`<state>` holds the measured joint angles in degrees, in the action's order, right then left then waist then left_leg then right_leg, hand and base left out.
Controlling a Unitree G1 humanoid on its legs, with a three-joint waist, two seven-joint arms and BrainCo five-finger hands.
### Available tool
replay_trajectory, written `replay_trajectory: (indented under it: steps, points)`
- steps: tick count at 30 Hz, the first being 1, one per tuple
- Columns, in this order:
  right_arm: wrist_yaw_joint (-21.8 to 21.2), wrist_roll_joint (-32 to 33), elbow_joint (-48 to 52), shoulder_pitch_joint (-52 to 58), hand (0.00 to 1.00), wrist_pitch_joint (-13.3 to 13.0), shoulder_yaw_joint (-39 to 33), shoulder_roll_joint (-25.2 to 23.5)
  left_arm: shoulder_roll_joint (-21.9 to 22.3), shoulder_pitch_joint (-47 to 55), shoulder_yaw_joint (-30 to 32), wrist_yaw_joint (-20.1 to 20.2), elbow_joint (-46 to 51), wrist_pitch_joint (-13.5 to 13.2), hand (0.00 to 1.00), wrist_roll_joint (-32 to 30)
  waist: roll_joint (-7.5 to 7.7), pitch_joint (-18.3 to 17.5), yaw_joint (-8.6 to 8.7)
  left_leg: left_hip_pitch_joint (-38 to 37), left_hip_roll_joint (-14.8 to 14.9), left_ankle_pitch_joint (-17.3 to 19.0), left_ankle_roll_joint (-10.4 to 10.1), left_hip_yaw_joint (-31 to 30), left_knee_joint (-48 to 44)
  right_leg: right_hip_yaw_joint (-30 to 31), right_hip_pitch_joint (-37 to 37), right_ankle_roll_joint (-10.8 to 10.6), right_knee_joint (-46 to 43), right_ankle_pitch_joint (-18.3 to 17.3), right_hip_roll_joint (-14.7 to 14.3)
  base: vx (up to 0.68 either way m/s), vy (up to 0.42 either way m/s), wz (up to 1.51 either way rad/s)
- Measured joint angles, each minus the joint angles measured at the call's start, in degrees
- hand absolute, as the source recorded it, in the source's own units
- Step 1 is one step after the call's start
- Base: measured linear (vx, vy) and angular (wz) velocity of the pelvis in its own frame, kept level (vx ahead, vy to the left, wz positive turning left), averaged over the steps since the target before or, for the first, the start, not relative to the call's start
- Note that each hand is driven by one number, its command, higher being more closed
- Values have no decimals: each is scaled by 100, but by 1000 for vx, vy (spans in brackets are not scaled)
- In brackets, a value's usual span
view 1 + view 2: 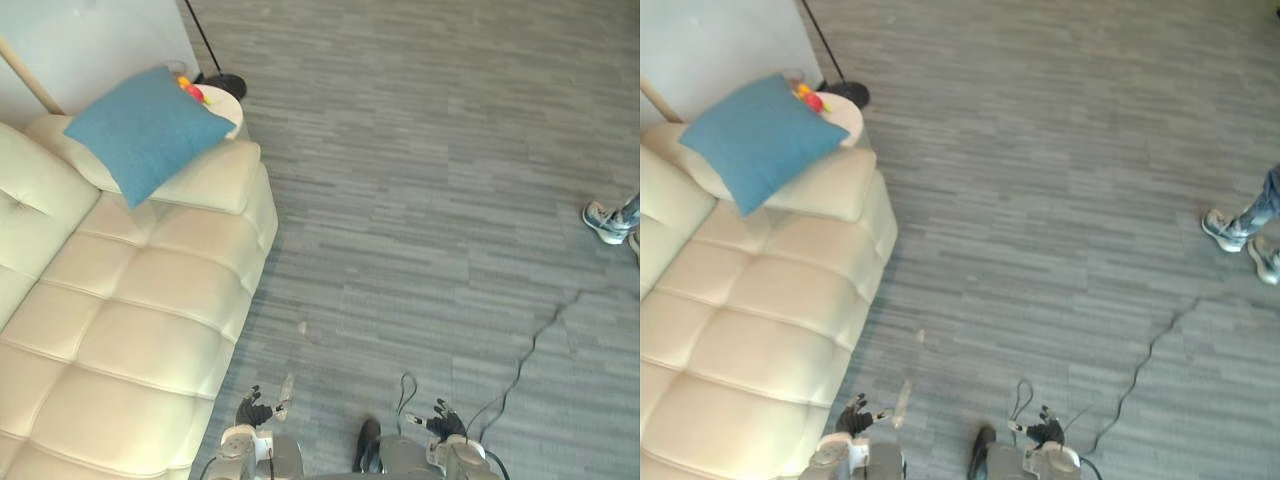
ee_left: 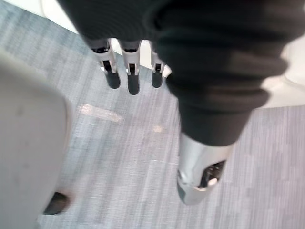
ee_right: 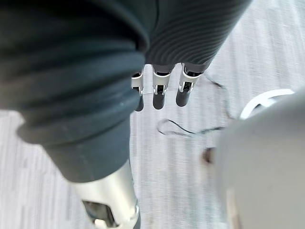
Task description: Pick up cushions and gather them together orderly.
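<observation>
One blue cushion point(image 1: 148, 128) lies at the far end of a cream tufted sofa point(image 1: 140, 290). It rests tilted on the padded armrest, with its lower corner hanging over the edge toward the seat. The sofa runs along the robot's left side, and its seat panels are bare of other cushions. Just behind the armrest stands a small round white desk point(image 1: 225, 105) carrying a red and yellow item point(image 1: 190, 90) that is too small to identify. Beside the desk, the black base of a floor lamp point(image 1: 225, 84) sits on the grey carpet floor point(image 1: 420, 180).

Both hands hang low at the near edge of the head views, well apart from the cushion. The left hand point(image 1: 252, 410) is just off the sofa's near corner, and the right hand point(image 1: 442, 420) is over open carpet. In the left wrist view its fingers point(image 2: 113, 76) are straight and released, with carpet beneath them. The right hand's fingers point(image 3: 159, 93) are likewise released and grasp nothing.

A person's light-coloured shoe point(image 1: 605, 222) shows at the right edge.
</observation>
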<state>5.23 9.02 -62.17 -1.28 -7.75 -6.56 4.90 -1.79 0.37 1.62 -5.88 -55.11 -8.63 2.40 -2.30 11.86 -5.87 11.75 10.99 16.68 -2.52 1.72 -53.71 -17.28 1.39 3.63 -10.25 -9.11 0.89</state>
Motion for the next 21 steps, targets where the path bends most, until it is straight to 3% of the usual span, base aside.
replay_trajectory:
  steps: [1,3,4,5,6,7,8,9,12,13,14,15,16,17,18,19,21]
  points:
    - [3,1,0,-39,0,0,-1,7,-4,-27,-45,-1,11,-3,0,0,7,6,-5,169,-58,74,43,156,119,11,114,-8,120,5,25,374,-7,-6]
    - [37,3,0,-117,0,0,-2,3,-3,-78,-97,0,56,-3,0,0,29,21,-42,544,-393,103,59,446,1324,67,307,-203,265,-14,214,346,90,-11]
    - [43,3,-1,-136,0,1,-1,-3,-4,-95,-100,-2,61,-4,0,-1,41,39,-44,609,-691,-194,49,428,2544,89,409,-357,274,-140,385,269,103,0]
    - [44,2,-2,-133,0,1,-2,-5,1,-91,-101,-2,61,-4,0,-1,36,38,-45,605,-778,-407,4,395,3018,90,449,-386,297,-187,434,429,208,1]
    - [44,2,-5,-119,0,1,2,7,35,-63,-118,-2,63,-5,0,1,-40,3,-74,587,-871,-1153,-122,349,4272,131,592,-514,404,-303,443,321,182,-7]
    - [47,1,-11,-115,0,3,13,24,39,-58,-139,-2,58,-6,0,2,-63,-8,-131,560,-854,-1540,-195,369,4514,207,674,-579,468,-372,422,509,249,-23]
    - [49,0,-19,-128,0,5,46,-44,8,-66,-154,-3,55,-6,0,0,-36,-32,-265,488,-882,-1916,-80,531,4511,318,833,-670,615,-434,456,478,158,-21]
    - [35,-7,-43,-145,0,4,93,-147,-91,-78,-153,-3,77,-15,0,2,193,-56,-305,540,-1026,-1801,89,676,4367,374,917,-670,693,-424,620,480,123,-13]
    - [30,-12,-48,-174,0,8,97,-207,-175,-68,-90,29,69,-15,0,4,382,-91,-307,526,-1274,-1485,440,732,3800,567,1246,-901,749,-5,827,472,139,31]
    - [28,-13,-45,-173,0,5,104,-204,-195,-65,-88,34,58,-15,0,4,373,-101,-308,522,-1275,-1346,461,722,3654,564,1279,-1017,659,73,822,451,168,32]
    - [4,-14,-50,-170,0,2,97,-200,-187,-29,-92,51,52,-14,0,4,332,-128,-297,464,-1247,-990,484,667,3398,585,1096,-1112,-74,79,815,431,161,31]
    - [-19,-28,-36,-113,0,-9,32,-239,-198,-30,-112,64,-3,-5,0,4,352,-110,-267,194,-1264,-764,488,484,3427,559,659,-1433,-1504,119,953,409,153,37]
    - [-23,-29,-37,-69,0,-7,18,-252,-226,-28,-131,77,-37,8,0,4,363,-99,-255,-1,-1307,-660,458,385,3508,560,394,-1583,-2262,162,1069,499,122,51]
    - [-38,-29,-21,61,0,-5,8,-243,-313,5,-242,79,-82,34,0,17,401,-94,-230,-677,-1391,-519,466,221,3771,522,-68,-1444,-3728,-119,1222,438,81,38]
    - [-39,-29,1,114,0,-5,6,-242,-335,25,-293,74,-73,33,0,11,379,-80,-218,-836,-1390,-513,477,210,3860,498,-144,-1333,-3886,-225,1238,535,76,37]
    - [-50,-25,19,209,0,-10,9,-242,-383,77,-387,75,-71,31,0,8,368,-107,-176,-1122,-1389,-493,494,166,4028,378,-320,-1093,-3996,-421,1246,423,27,37]
    - [-51,-24,50,167,0,-23,21,-196,-401,82,-415,72,-78,31,0,10,374,-142,-11,-1646,-1311,-398,503,-41,4320,-122,-937,-713,-3248,-775,1178,465,-30,44]
